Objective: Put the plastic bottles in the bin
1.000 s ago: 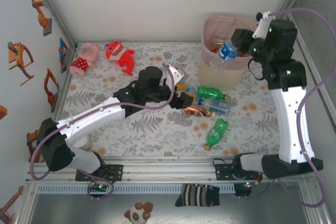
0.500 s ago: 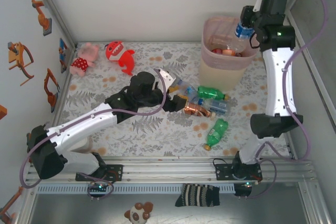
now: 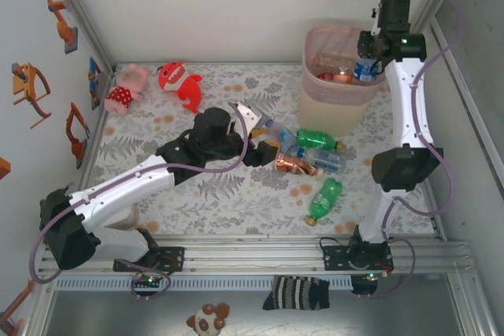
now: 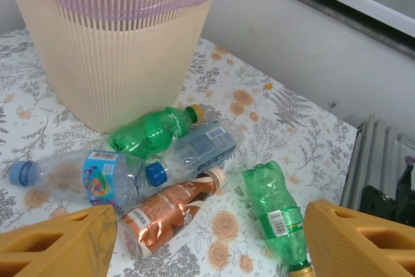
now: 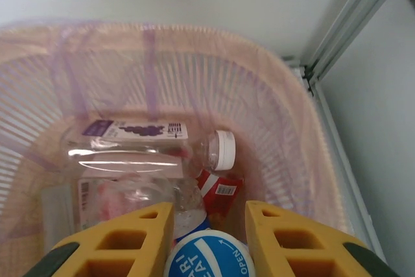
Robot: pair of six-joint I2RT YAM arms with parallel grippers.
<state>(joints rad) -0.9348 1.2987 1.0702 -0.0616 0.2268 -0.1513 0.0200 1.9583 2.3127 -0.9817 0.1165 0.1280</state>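
You had the right gripper (image 5: 206, 228) clamped on a blue-labelled bottle (image 5: 209, 259) right above the bin (image 3: 335, 112). Your left gripper (image 4: 207, 241) hung, jaws spread wide, over loose bottles (image 4: 152, 133) lying beside that bin.

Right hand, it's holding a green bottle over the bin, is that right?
Not quite. The bottle in the right hand is not green: it is blue and white, as the right wrist view shows. The rest stands: the hand holds it over the bin.
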